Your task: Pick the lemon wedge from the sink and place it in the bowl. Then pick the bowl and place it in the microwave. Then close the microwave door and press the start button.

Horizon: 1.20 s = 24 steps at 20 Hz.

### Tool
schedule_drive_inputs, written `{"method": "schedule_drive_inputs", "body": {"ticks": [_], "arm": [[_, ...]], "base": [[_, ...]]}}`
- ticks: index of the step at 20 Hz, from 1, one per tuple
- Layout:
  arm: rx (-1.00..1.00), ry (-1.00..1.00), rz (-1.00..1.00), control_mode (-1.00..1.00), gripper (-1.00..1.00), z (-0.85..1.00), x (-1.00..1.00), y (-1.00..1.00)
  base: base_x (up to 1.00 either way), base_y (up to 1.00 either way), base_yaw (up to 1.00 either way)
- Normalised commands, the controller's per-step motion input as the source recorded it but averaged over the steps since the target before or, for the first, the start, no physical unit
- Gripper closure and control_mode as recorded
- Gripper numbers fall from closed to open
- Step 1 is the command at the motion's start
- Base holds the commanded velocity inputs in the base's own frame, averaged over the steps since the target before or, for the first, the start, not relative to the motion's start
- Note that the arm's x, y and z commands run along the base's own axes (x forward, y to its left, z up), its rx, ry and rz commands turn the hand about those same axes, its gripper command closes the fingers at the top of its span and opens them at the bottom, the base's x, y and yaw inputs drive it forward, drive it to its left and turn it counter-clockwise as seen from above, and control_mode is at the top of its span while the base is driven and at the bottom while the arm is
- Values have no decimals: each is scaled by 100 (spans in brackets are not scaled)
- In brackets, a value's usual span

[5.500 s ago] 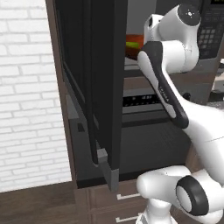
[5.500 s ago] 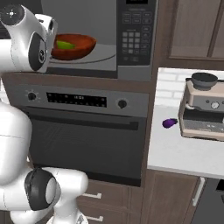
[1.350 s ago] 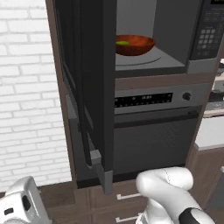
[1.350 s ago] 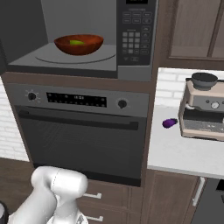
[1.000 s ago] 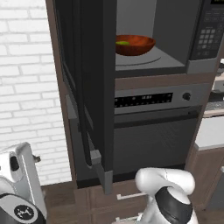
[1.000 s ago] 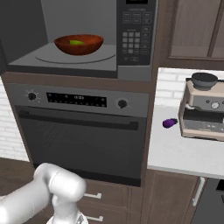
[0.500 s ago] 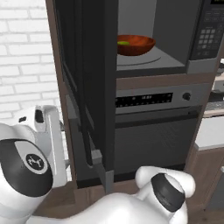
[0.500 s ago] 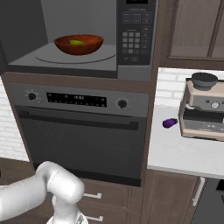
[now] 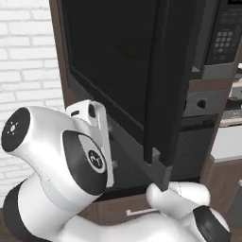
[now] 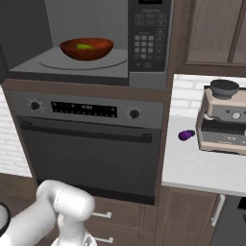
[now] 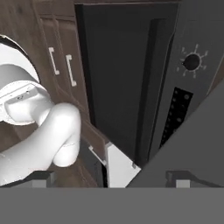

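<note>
Sitting inside the microwave (image 10: pixel 91 53), the bowl (image 10: pixel 87 48) rests on the round plate with the lemon wedge (image 10: pixel 84 46) lying in it, so the placing looks done and the step in hand is closing the microwave door (image 9: pixel 118 71). That door stands wide, its dark glass swung out toward the left base camera, and the arm is folded low and to the left, with its hand just beside the door's outer face near the bottom edge. In the hand view the gripper (image 11: pixel 111 177) shows its two tips set wide apart with nothing between them, so the jaws are released and empty. The risk, as I judge it, lies in the push: the hand sits low on the door, so it could slide off the lower edge or scrape along the glass instead of swinging it. A hard shove might slam the door and jolt the bowl. The oven (image 10: pixel 91 144) lies directly beneath, and the arm's elbow is close to its front, so a wide sweep could knock it. Afterwards the keypad (image 10: pixel 145 41) must be reached.
</note>
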Motion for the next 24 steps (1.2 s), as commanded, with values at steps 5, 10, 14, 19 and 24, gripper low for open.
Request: {"method": "schedule_drive_inputs", "body": {"ticks": [5, 10, 14, 19, 24], "arm": [[0, 0, 3, -100, -100, 11, 57, -100], [0, 0, 1, -100, -100, 27, 98, -96], [0, 2, 1, -100, -100, 41, 100, -70], [0, 8, 1, -100, -100, 29, 100, -34], [0, 10, 0, -100, -100, 35, 100, -5]], "base": [[0, 0, 0], [0, 0, 0], [0, 0, 0], [0, 0, 0], [0, 0, 0]]}}
